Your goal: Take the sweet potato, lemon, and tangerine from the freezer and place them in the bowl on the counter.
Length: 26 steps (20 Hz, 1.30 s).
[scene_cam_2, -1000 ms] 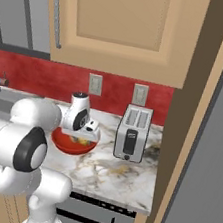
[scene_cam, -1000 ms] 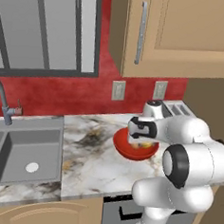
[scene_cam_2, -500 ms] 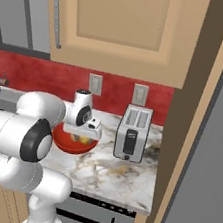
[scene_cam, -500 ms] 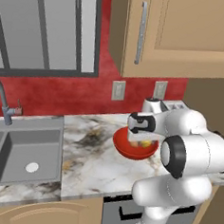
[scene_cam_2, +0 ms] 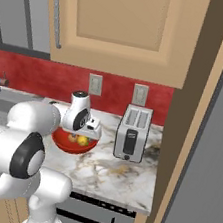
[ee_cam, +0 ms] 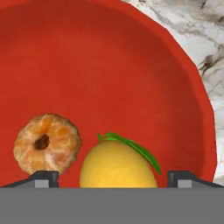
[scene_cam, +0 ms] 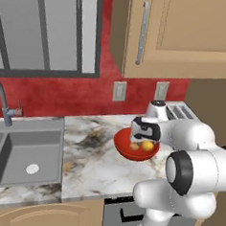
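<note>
The fingers (ee_cam: 113, 179), pinched a second ago, now stand spread over the bowl (ee_cam: 131, 65) on the surface (scene_cam: 97, 157); the lemon (ee_cam: 117, 168) lies between them, loose, beside the tangerine (ee_cam: 47, 143).

Home kitchen: marble counter (scene_cam: 97, 157) w/ steel sink (scene_cam: 23, 151) & faucet (scene_cam: 0, 101), tan wall cabinets (scene_cam_2: 125, 29), red backsplash (scene_cam: 64, 89) w/ outlets, toaster (scene_cam_2: 132, 139), oven front (scene_cam_2: 92, 217) below, red bowl (ee_cam: 109, 74) of fruit.

The toaster (scene_cam_2: 133, 133) crowds the bowl (ee_cam: 109, 65) on one side, while bare bench (scene_cam: 90, 156) toward the sink (scene_cam: 23, 151) leaves passage.
</note>
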### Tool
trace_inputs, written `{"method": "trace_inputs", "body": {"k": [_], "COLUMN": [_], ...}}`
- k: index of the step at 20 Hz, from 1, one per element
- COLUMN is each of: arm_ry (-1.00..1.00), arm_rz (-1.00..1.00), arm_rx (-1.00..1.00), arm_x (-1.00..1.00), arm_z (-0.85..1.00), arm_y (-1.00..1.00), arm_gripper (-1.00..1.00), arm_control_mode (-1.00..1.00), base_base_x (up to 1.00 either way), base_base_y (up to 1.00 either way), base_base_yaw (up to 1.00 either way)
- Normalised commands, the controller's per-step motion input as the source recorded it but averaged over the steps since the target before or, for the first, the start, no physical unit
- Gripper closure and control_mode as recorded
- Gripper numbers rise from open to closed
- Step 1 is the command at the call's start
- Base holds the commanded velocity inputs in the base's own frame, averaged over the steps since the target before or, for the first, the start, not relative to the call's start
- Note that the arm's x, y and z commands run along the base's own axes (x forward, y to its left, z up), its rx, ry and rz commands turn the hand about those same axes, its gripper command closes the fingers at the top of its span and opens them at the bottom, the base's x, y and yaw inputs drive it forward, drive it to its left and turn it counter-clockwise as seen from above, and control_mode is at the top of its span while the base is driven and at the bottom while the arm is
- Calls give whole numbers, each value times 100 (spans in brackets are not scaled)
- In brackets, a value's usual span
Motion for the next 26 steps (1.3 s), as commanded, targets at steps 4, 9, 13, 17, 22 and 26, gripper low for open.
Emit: {"method": "trace_inputs", "body": {"k": [4,9,13,17,22,26], "arm_ry": [-10,0,0,0,0,0], "arm_rz": [0,0,0,0,0,0], "arm_rx": [3,5,8,1,0,-2], "arm_x": [-27,-10,-18,-52,-87,-97], "arm_z": [19,59,72,60,39,20], "arm_y": [0,0,-1,0,3,17], "arm_gripper": [-100,-100,-100,-100,-100,-100], "arm_control_mode": [-100,-100,-100,-100,-100,-100], "base_base_x": [0,0,0,0,0,0], "base_base_y": [0,0,0,0,0,0], "base_base_yaw": [0,0,0,0,0,0]}}
